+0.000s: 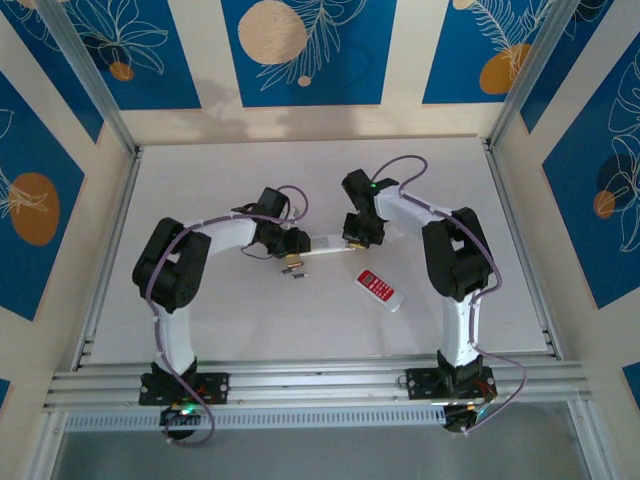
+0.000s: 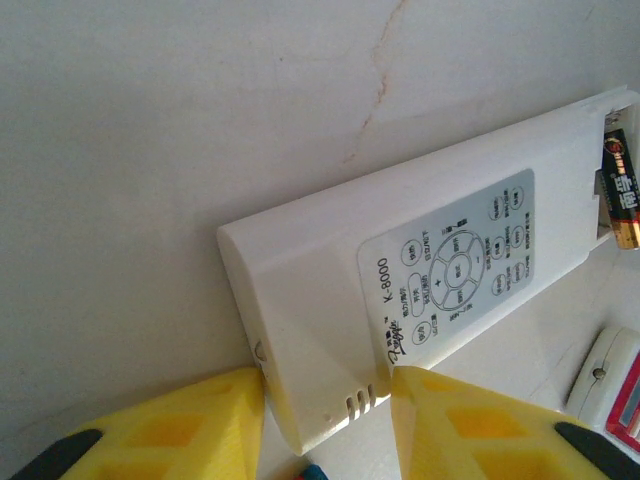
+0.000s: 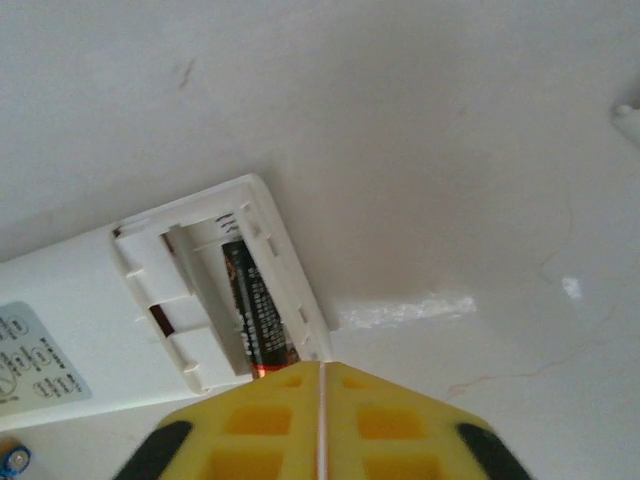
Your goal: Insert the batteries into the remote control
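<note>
Where the yellow tips of the right gripper (image 3: 320, 378) meet, the near end of the battery (image 3: 258, 315) is hidden behind them, so I cannot tell whether they touch it. Those jaws are pressed together along a thin seam with nothing between. The battery lies crosswise in the open compartment of the white remote (image 2: 320, 250), in the slot nearest the end edge; plastic ribs partly hide the slot beside it. In the left wrist view the frame edge cuts off the compartment and the left gripper (image 2: 327, 392), whose jaws stand partway apart, clamped on either side of the remote's opposite, rounded end. A second remote (image 1: 381, 289), red and white, lies apart from it on the bench (image 2: 150, 120).

The battery is a slim dark cylinder with printed lettering and a copper-orange end. The remote is smooth matte plastic with a grey printed label marked K-8000. The bench is white, faintly cracked and scuffed.
</note>
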